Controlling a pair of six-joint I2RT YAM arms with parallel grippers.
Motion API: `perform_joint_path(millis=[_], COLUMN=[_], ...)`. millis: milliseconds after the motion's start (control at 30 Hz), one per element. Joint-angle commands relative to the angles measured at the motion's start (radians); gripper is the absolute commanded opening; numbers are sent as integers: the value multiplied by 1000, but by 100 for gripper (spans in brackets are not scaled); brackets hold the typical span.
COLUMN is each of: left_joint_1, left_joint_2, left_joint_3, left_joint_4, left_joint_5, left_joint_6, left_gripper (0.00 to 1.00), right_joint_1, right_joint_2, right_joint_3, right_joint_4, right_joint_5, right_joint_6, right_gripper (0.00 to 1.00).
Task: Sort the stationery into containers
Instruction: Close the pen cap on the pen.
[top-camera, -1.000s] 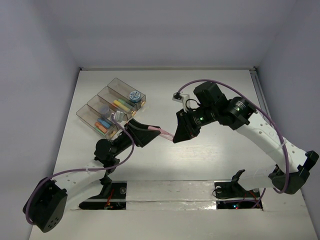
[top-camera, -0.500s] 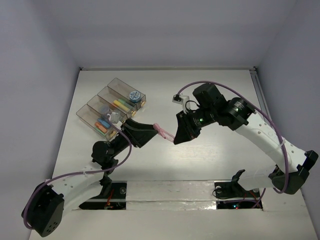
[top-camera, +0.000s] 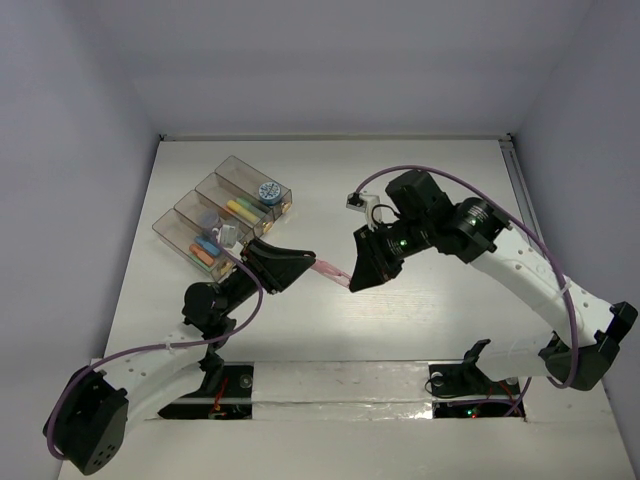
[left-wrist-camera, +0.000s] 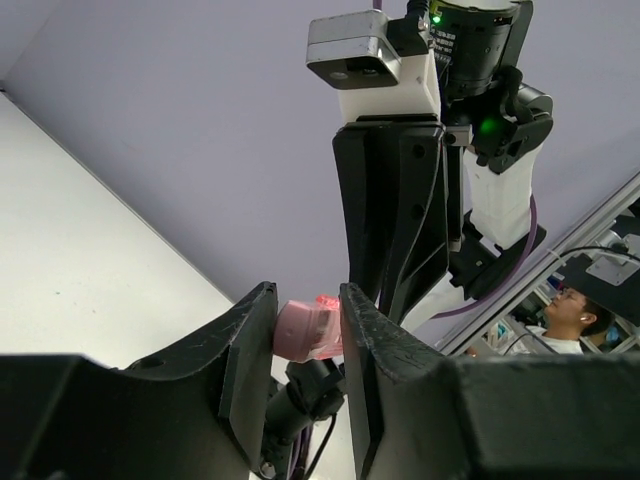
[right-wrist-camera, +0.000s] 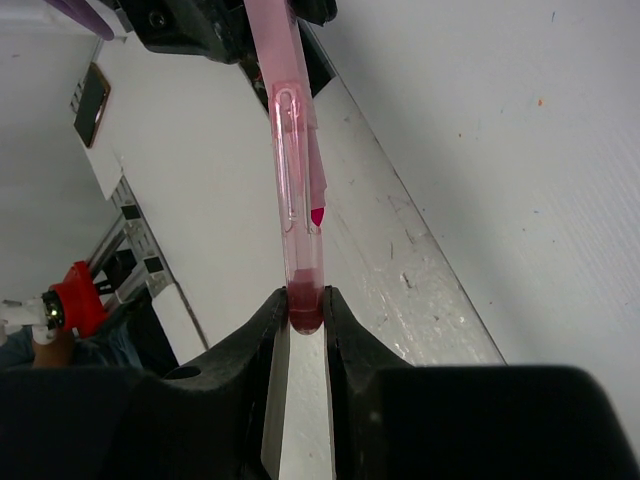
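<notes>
A translucent pink pen (top-camera: 328, 268) hangs in the air over the middle of the table, spanning both grippers. My left gripper (top-camera: 306, 262) has its jaws pressed against the pen's capped end (left-wrist-camera: 306, 331) on both sides. My right gripper (top-camera: 350, 279) is shut on the other, darker end (right-wrist-camera: 305, 300), and the pen (right-wrist-camera: 288, 170) runs straight away from it. The containers (top-camera: 190, 208), a row of clear smoky boxes, stand at the far left. They hold a round bluish roll (top-camera: 269, 191), yellow and green pens (top-camera: 239, 208), and blue and orange items (top-camera: 207, 246).
The left arm (top-camera: 160, 350) reaches up from the near left corner, just right of the containers. The right arm (top-camera: 520, 270) arches in from the near right. Two mounting slots (top-camera: 230, 385) lie along the near edge. Grey walls close in the table on three sides.
My left gripper has closed in onto the pen's capped end, which it stood wider around before. The right gripper has kept its grip and shifted only slightly.
</notes>
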Motion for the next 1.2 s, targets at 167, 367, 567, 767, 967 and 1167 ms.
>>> perform_joint_path(millis=[167,367,567,767,967,1167], left_joint_1=[2,2,2,2,2,2], left_joint_2=[-28,-76,-94,-31,50,93], left_joint_3=[-16,2,-5,-39,-25,-32], left_joint_4=[197,1,-58,95,209,301], left_joint_5=[26,-15,-63,-63,-13,18], left_joint_6=[11,43,61,-35,-106,-184], left_gripper=[25,0,0,0,0,0], right_joint_1=[-11,-11,-11,-11,-11,-11], right_joint_2=[-42,-39,-18,-48,-78,-122], right_joint_3=[-16,-33,-105,-214,-310,-370], right_joint_4=[60,78,212,440,541,603], right_joint_5=[21,107,92,44,23,75], right_joint_6=[7,31,54,86,88,77], right_gripper=[0,0,0,0,0,0])
